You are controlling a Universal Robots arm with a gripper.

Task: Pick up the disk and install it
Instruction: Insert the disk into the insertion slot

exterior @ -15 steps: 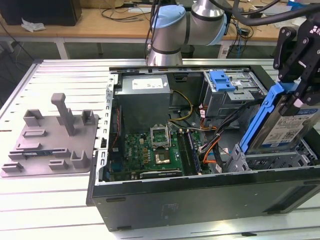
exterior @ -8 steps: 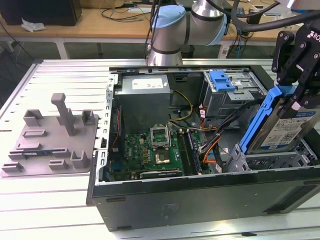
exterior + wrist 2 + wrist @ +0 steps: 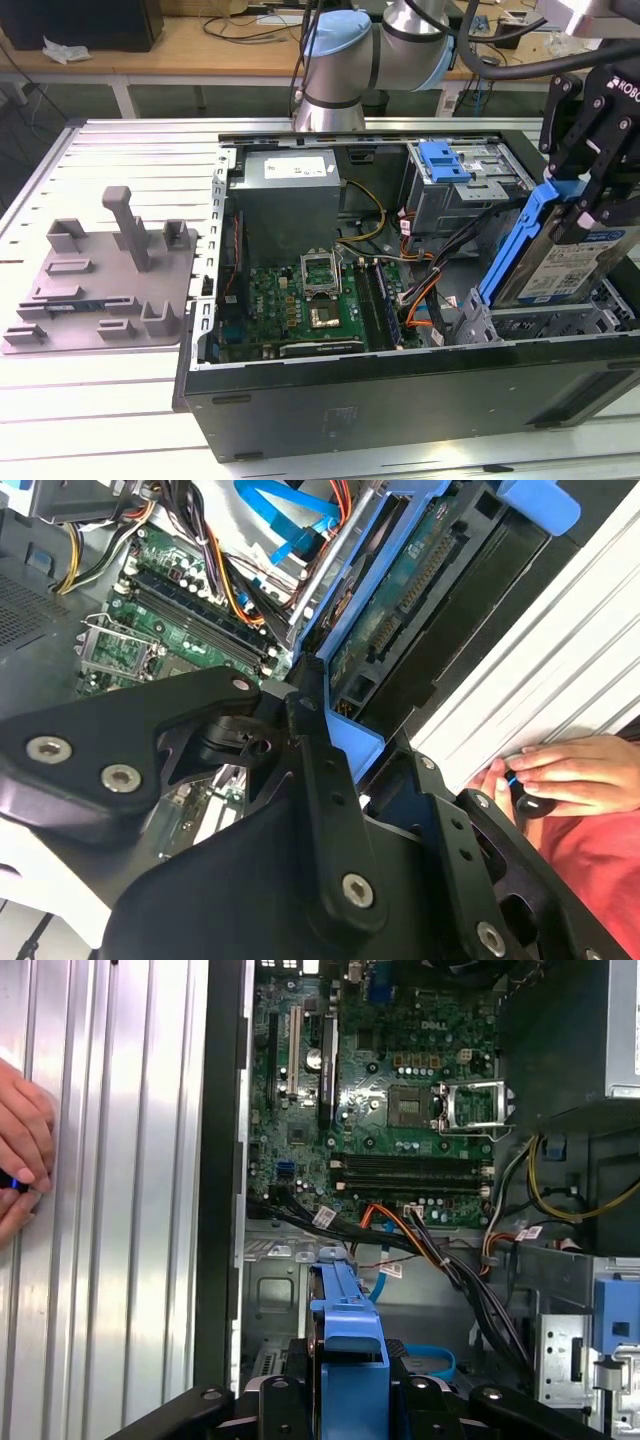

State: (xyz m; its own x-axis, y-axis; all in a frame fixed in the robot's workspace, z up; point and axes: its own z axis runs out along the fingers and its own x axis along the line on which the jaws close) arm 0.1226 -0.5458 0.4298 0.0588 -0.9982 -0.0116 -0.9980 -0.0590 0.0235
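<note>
Exterior view, from its left: a grey fixture with upright posts is sitting on the ribbed metal desk, just beside the open case. The case is lying on its side with its panel off. Inside, towards the left, the grey power supply is sitting at the back and the green motherboard is lying in front of it, its socket bare. Black, orange and yellow cables are running across the middle. Further right, at the back, a bare blue bracket is sitting on top of a drive cage. At the far right the arm is reaching in from behind, and the jaws are clamping the disk by its upper end, pressing on the blue rails. The disk is hanging steeply tilted, label facing the camera, with its lower end down at the front cage in the near right corner; cannot tell whether it is touching. In the second wrist view the disk's circuit-board side is showing. In the first wrist view its blue rail is showing between the jaws. In both wrist views a person's hand is resting on the desk outside the case wall, pinching a small dark object.
</note>
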